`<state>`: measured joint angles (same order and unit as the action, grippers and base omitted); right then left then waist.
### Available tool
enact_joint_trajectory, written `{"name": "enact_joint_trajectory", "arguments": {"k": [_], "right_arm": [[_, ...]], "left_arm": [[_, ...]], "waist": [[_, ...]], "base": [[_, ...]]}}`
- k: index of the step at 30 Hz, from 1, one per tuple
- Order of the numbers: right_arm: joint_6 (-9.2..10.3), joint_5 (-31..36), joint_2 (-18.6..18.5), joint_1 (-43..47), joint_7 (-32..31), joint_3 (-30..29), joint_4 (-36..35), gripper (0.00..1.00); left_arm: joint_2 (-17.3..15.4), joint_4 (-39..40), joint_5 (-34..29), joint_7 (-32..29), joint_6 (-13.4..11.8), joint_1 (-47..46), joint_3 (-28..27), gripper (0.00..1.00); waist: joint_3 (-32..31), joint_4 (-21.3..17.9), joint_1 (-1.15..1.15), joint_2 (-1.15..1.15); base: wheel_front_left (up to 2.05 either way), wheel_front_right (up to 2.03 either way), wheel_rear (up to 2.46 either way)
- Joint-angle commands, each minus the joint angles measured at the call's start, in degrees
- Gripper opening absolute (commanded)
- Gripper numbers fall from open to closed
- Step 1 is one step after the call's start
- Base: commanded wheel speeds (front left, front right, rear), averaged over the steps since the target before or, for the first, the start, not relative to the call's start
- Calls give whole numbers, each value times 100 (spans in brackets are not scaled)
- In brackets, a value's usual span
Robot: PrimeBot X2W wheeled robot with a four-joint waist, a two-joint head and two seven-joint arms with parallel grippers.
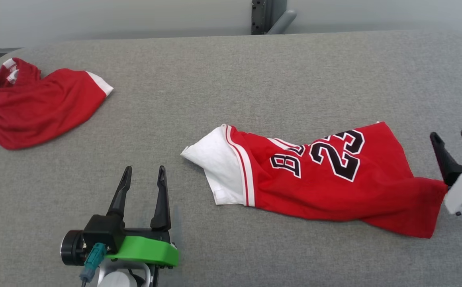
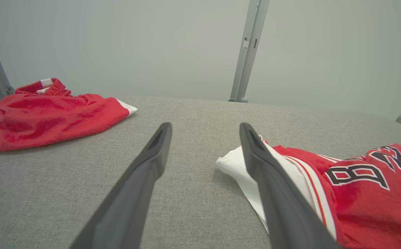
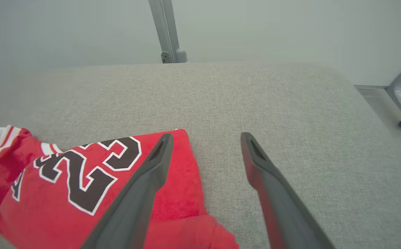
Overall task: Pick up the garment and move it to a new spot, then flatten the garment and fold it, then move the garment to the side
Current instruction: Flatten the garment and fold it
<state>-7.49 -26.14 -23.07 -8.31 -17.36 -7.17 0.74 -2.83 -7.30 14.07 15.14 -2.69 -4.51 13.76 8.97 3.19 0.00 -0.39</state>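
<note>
Red basketball jersey (image 1: pixel 334 191) with black 23 and white trim lies rumpled right of the middle of the grey fabric surface (image 1: pixel 231 71), its white end turned over; left gripper (image 1: pixel 143 171) and right gripper (image 1: pixel 451 137) both spread wide, empty, the right beside its red end

The jersey (image 1: pixel 326 179) lies on the table (image 1: pixel 231 79), shorts (image 1: pixel 36 107) well left.

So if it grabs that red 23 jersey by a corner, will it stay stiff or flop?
Probably floppy: the jersey lies rumpled in soft folds, so it should drape from a pinched corner. Likely light, being thin cloth. Pushed, it would probably bunch on the grey fabric surface rather than slide.
</note>
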Motion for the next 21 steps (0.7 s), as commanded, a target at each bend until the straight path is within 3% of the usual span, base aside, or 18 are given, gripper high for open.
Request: {"name": "enact_joint_trajectory", "arguments": {"k": [1,11,18,19,21], "right_arm": [[2,-33,-81,-249,-157,233,207,100],[2,-269,-289,-1450,-638,1016,2448,100],[1,-479,-260,-1888,-784,1335,3518,100],[2,-516,-265,-1952,-782,1389,3649,59],[1,-578,-267,-2053,-736,1520,3850,19]], "left_arm": [[-11,1,36,-1,-9,-84,5,100],[-10,-19,99,-1,-40,-137,79,100],[-10,2,89,-1,-43,-164,75,100],[-10,5,86,0,-44,-172,79,100],[-10,10,84,-1,-42,-190,83,100]], "waist": [[70,229,0,39],[219,938,0,39],[271,1099,0,39],[283,1110,0,39],[310,1127,0,39]], "base": [[0,0,0],[0,0,0],[0,0,0],[0,0,0],[0,0,0]]}}
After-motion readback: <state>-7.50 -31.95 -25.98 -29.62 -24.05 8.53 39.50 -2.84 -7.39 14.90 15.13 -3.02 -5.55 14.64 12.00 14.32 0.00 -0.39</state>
